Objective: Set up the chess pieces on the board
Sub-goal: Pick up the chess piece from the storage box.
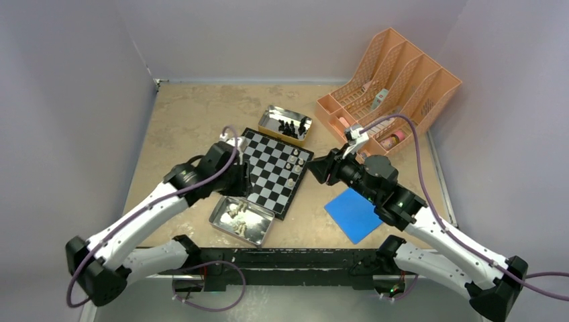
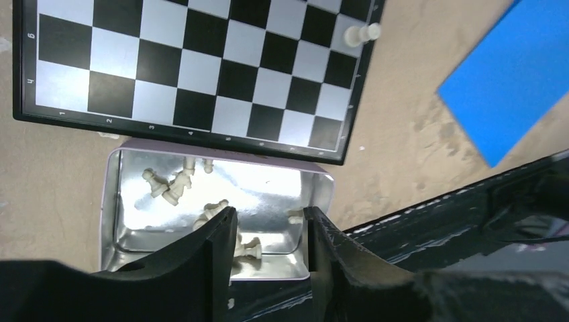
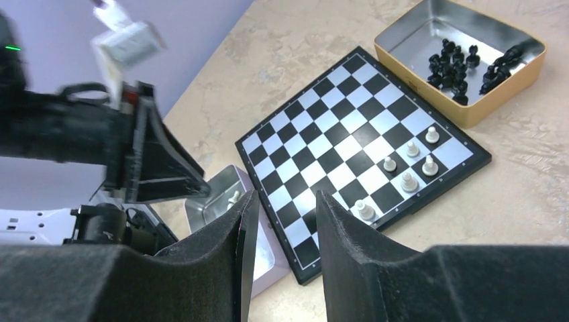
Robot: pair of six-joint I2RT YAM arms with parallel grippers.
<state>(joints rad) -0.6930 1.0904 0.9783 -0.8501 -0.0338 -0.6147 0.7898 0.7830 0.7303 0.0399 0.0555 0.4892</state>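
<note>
Six white pieces [image 3: 408, 181] on the board [image 3: 322, 127]

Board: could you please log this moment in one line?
board: few white pieces | left end effector: open near tin | right end effector: open

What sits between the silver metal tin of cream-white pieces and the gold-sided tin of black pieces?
The flat black-and-white checkered chessboard lies between them, with a few cream-white pieces standing near its right edge. The top external view shows this most clearly.
</note>
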